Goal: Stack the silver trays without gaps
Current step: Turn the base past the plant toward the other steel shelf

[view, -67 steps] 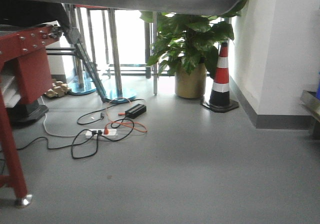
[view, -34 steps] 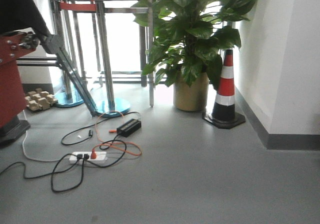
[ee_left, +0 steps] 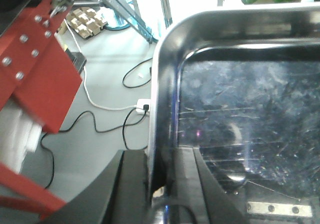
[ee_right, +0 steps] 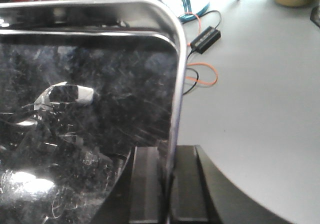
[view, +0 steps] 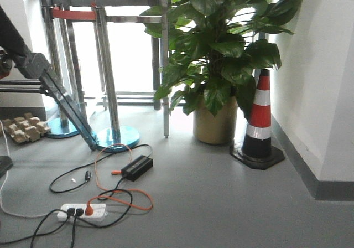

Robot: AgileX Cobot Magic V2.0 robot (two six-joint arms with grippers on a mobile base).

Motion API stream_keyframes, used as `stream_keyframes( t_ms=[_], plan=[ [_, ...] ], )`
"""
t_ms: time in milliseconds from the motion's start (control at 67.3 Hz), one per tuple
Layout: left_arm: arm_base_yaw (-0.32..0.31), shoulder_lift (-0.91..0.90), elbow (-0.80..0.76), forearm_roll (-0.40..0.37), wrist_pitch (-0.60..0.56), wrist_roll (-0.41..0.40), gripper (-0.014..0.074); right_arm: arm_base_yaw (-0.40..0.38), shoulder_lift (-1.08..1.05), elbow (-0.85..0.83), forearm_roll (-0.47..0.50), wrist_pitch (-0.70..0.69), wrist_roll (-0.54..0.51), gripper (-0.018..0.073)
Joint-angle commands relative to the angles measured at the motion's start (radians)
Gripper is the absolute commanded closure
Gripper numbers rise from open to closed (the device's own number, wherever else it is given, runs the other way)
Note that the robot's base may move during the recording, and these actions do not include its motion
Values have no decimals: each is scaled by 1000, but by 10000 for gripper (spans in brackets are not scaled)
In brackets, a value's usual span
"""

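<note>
A silver tray (ee_left: 250,109) fills the left wrist view, scuffed bottom up toward the camera, held over the grey floor. My left gripper (ee_left: 160,169) is shut on its left rim, one finger (ee_left: 132,184) outside the rim and one inside. In the right wrist view the silver tray (ee_right: 90,84) shows its right rim and rounded corner. My right gripper (ee_right: 169,169) is shut on that rim, with a finger (ee_right: 190,184) outside it. In the front view only a thin strip of the tray shows at the top, and no grippers.
A red metal frame (ee_left: 35,74) stands at the left. On the floor lie a white power strip (view: 83,209), black and orange cables (view: 119,195) and a black adapter (view: 136,168). Steel table legs (view: 108,82), a potted plant (view: 221,54), a traffic cone (view: 259,120) and the right wall (view: 326,65) stand ahead.
The tray rim across the top of the front view has risen almost out of frame. The red frame has left that view, and the plant and cone look closer.
</note>
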Motion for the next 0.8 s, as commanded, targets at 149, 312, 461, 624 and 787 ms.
stream_keyframes(
  t_ms=[149, 312, 461, 624, 787],
  plan=[
    [-21, 12, -4, 4, -215, -1, 613, 27, 0, -17, 44, -279, -10, 575],
    [-21, 12, -4, 4, -215, -1, 613, 27, 0, -17, 44, -284, -10, 575],
    [-21, 12, -4, 4, -217, -1, 613, 27, 0, -17, 44, -288, -10, 575],
    [-21, 12, -4, 4, -217, -1, 613, 27, 0, -17, 44, -288, -10, 575],
    [-21, 12, -4, 4, -218, -1, 613, 27, 0, -17, 44, -291, -10, 575]
  ],
)
